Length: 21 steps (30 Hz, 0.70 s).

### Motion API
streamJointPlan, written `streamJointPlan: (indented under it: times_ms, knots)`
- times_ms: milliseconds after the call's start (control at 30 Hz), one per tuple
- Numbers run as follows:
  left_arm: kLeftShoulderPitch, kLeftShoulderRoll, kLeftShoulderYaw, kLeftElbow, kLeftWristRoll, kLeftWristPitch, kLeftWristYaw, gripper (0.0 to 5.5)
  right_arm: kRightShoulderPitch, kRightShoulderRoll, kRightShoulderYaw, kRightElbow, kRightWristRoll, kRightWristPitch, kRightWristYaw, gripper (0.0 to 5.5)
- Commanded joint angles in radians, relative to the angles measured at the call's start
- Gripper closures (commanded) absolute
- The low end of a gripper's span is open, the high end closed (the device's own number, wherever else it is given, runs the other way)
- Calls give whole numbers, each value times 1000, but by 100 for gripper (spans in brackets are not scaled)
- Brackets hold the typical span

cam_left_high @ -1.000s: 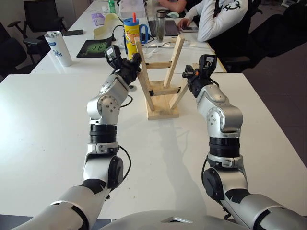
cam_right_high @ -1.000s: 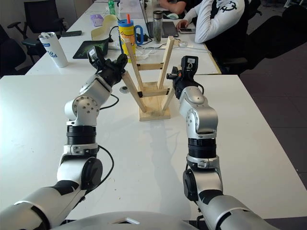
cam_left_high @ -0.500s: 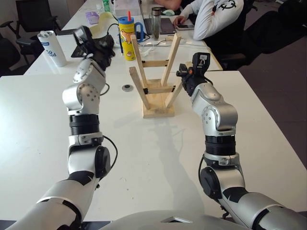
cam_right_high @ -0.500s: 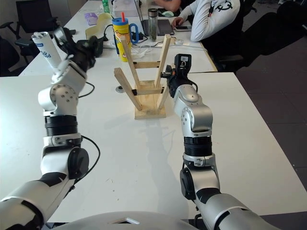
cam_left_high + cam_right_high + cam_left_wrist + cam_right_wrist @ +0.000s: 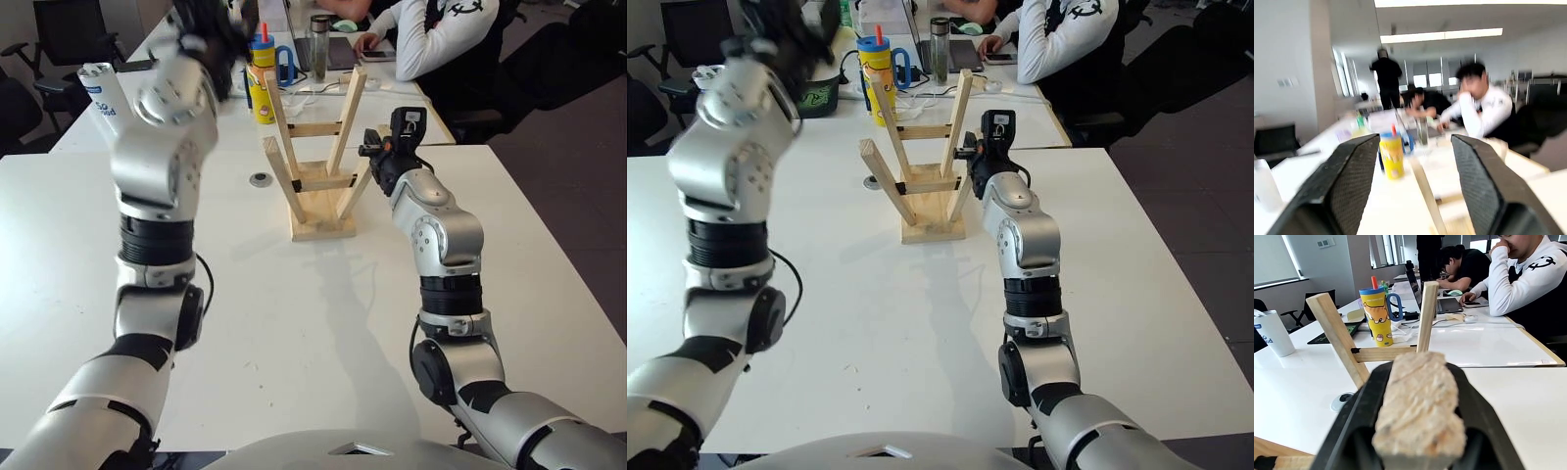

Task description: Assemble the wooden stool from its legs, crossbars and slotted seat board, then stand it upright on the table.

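The wooden stool (image 5: 315, 178) stands upside down in the middle of the white table (image 5: 323, 333), its seat board (image 5: 326, 228) flat on the tabletop and its legs pointing up, joined by crossbars. My right gripper (image 5: 376, 164) is shut on the upper end of the stool leg (image 5: 1420, 404) nearest to it; past that leg the other legs (image 5: 1338, 340) rise. My left gripper (image 5: 1410, 191) is lifted high, up and to the left of the stool, open, with nothing between its dark fingers (image 5: 1339, 193).
A yellow tumbler (image 5: 262, 86), a white cup (image 5: 104, 98), a bottle and a laptop stand on the tables behind the stool, where people sit. A round cable grommet (image 5: 259, 179) lies left of the stool. The near half of the table is bare.
My left arm has let go of the stool's left leg and swung up and away to the left, high above the table. The right gripper keeps its hold; the stool stays put.
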Motion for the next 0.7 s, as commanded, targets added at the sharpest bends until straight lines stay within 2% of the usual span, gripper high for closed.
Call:
streamJointPlan:
  times_ms: [33,167,300,500,700]
  knots:
    - [298,-127,-137,100,21,65,-22,279,51,-13,-9,96,-12,98,-5,446]
    - [196,-154,-71,180,43,-31,-8,279,31,-6,-6,150,-7,97,11,446]
    - [82,-142,16,155,43,-103,2,279,41,1,8,168,-12,92,20,446]
    - [30,-123,125,-26,18,-137,20,279,39,-15,25,179,-34,63,21,446]
    - [23,-119,214,-180,-33,-70,46,279,31,-16,23,173,-45,6,9,446]
